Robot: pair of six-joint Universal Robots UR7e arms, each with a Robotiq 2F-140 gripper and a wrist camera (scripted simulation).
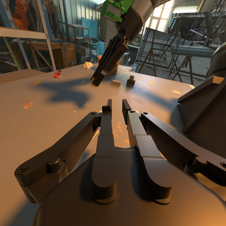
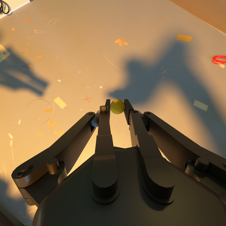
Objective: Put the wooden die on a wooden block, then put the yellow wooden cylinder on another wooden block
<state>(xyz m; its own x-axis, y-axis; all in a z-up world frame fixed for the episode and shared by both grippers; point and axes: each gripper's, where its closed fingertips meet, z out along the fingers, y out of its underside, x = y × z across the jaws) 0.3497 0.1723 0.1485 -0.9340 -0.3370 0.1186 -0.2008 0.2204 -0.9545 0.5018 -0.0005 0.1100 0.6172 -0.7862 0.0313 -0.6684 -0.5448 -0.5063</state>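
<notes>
Right gripper [image 2: 117,104] pinches the cylinder [image 2: 117,106] end-on above the table [image 2: 73,61], ready to carry. Left gripper [image 1: 117,104] idles empty, fingers slightly parted. Far off, die [image 1: 131,77] sits atop a dark block [image 1: 130,82]; pale block [image 1: 116,82] waits free just left.

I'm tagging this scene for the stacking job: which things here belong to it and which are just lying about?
Part of the job:
wooden die, already on the dark wooden block
yellow wooden cylinder, held in the right gripper
pale wooden block, bare

Lying about:
red cord
crumpled white lump
black cable coil
</notes>
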